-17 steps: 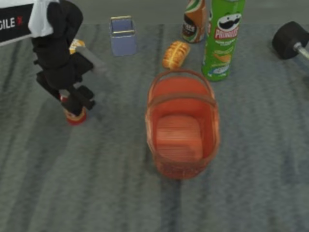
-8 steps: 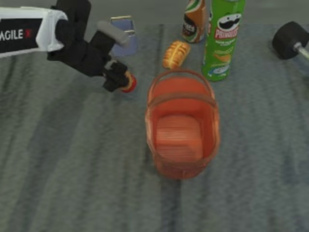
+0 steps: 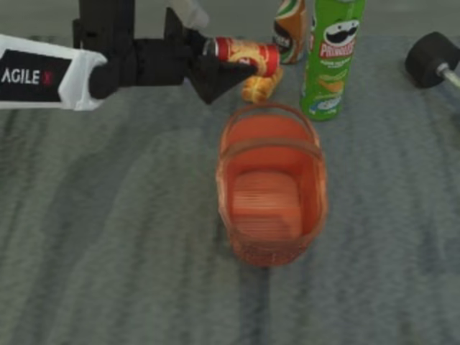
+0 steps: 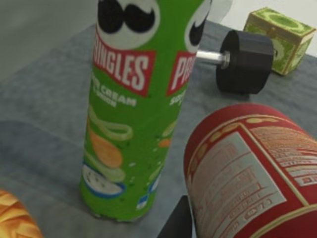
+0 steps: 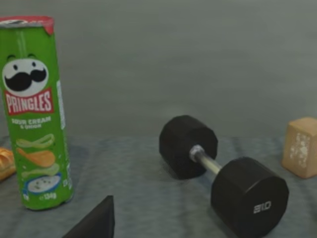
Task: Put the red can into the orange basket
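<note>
Grey table (image 3: 108,251): left claw (image 3: 228,63) grips red can (image 3: 248,54) (sideways) beyond orange basket (image 3: 316,208).

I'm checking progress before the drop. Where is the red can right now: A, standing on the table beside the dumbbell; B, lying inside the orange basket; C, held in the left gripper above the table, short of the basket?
C: the left gripper holds the red can on its side, beyond the rim of the orange basket, whose inside shows nothing.

red can (image 3: 248,53) behind orange basket (image 3: 313,208) | tube (image 3: 330,57) right
</note>
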You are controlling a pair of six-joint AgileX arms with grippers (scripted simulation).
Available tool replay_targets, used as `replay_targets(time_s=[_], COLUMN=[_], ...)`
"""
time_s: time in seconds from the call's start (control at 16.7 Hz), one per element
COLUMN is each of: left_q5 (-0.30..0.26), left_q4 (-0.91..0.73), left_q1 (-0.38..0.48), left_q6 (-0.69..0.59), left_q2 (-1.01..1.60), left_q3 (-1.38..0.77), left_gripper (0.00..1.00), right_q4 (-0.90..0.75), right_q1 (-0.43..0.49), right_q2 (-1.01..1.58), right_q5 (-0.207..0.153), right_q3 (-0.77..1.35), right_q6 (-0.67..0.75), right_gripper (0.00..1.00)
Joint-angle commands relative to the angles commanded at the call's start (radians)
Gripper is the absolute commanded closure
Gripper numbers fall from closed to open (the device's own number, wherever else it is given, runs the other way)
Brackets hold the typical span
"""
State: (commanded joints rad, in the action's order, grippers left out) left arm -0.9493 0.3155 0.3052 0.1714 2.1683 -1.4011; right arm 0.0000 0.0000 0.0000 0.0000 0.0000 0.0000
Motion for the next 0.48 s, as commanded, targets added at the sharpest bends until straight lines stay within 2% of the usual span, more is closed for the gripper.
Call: replay_targets(time_s=[0.24,0.36,0.48], left_q5=[-0.211,-0.279,-0.314], left_q4=[0.290,0.373,0.414], left_q1=[0.015,0.019,0.021], left_q6=[-0.089,-0.114,-0.126], left_q2=[-0.057,-0.081,-0.096], left_q3=[0.076,0.097,0.107], left_gripper=[1.00,1.00,1.00], right_q4=[0.000,0.000,0.000], right_q1=[0.000,0.000,0.000], right_q2=[0.000,0.000,0.000], right_q5=[0.000,0.000,0.000], right_q3=[0.000,0.000,0.000], right_q6=[0.000,0.000,0.000], right_gripper=[0.00,0.00,0.00])
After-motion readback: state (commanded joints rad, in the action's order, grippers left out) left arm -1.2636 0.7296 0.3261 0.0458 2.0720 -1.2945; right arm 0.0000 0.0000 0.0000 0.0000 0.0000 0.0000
